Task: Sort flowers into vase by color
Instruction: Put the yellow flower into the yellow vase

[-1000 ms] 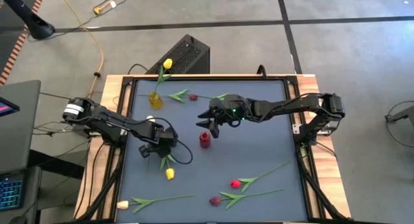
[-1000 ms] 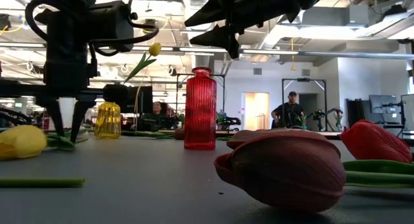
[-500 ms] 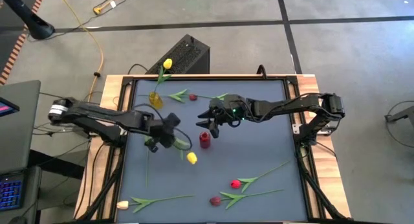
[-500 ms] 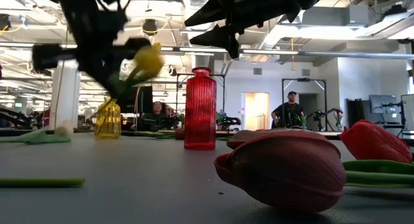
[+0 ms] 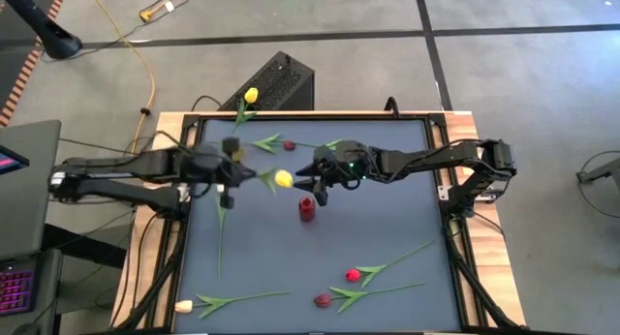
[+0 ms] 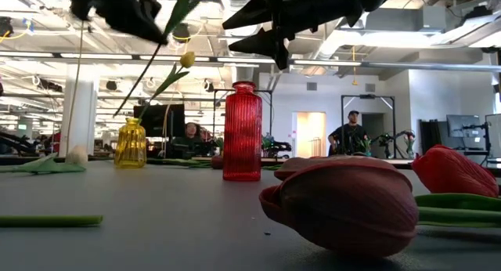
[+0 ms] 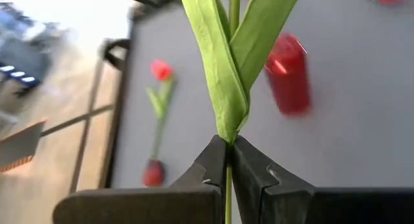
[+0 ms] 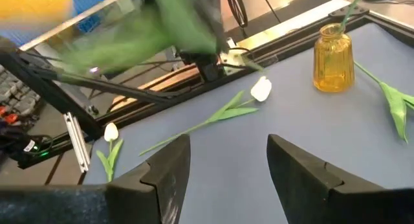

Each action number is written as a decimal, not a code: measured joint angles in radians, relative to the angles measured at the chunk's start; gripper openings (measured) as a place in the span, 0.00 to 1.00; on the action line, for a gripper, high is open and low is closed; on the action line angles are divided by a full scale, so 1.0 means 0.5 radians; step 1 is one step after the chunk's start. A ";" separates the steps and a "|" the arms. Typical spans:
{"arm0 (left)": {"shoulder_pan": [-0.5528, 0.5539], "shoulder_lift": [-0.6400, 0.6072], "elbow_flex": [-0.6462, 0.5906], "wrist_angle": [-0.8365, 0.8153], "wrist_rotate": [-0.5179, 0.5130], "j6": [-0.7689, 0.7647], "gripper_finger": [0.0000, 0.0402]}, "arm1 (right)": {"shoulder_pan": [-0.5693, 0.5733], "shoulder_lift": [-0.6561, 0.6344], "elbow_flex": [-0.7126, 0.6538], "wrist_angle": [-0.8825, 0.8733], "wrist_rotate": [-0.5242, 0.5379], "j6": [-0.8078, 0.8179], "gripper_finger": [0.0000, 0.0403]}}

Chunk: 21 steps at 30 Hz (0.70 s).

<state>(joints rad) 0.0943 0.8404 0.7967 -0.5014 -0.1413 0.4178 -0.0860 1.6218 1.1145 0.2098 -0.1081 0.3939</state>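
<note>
High view first: I have the left pincer (image 5: 225, 172) clamped shut on the thin green stem of a yellow-headed artificial tulip (image 5: 282, 179), lifted clear of the dark grey worktop (image 5: 387, 228), with the head out toward the middle, just beside the right pincer (image 5: 312, 185). From the left wrist view I see the two dark fingers (image 7: 210, 169) pressed together on the stem right where its two long green leaves (image 7: 223, 68) fork. My right pincer hangs above the small ribbed red glass vase (image 5: 307, 210) with its jaws spread wide and nothing between them; the right wrist view shows clear worktop in the gap. At the far left of the worktop stands a ribbed yellow glass vase (image 5: 232, 147) with another yellow tulip (image 5: 251, 95) already standing in it. Just beside that vase lies a dark maroon tulip (image 5: 288, 145) on its side. Near the front edge I count a red tulip (image 5: 353, 275) and a second maroon one (image 5: 322, 300) lying close together, and a cream-white tulip (image 5: 183, 305) at the front left corner. Low view puts that front maroon head (image 6: 344, 207) nearest the lens and the red vase (image 6: 242, 131) upright behind it.
</note>
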 joint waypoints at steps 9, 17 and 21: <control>0.369 -0.387 0.001 0.327 -0.012 -0.165 0.00 | 0.004 0.000 0.000 0.033 0.000 0.000 0.57; 0.687 -0.544 -0.074 0.441 -0.063 -0.186 0.00 | 0.014 0.000 0.000 0.032 0.000 -0.002 0.57; 0.832 -0.612 -0.237 0.644 -0.056 -0.309 0.00 | 0.014 0.000 0.000 0.032 0.000 -0.003 0.57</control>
<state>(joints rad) 0.5102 0.5345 0.6784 -0.1795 -0.1693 0.2633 -0.0792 1.6218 1.1145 0.2256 -0.1081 0.3926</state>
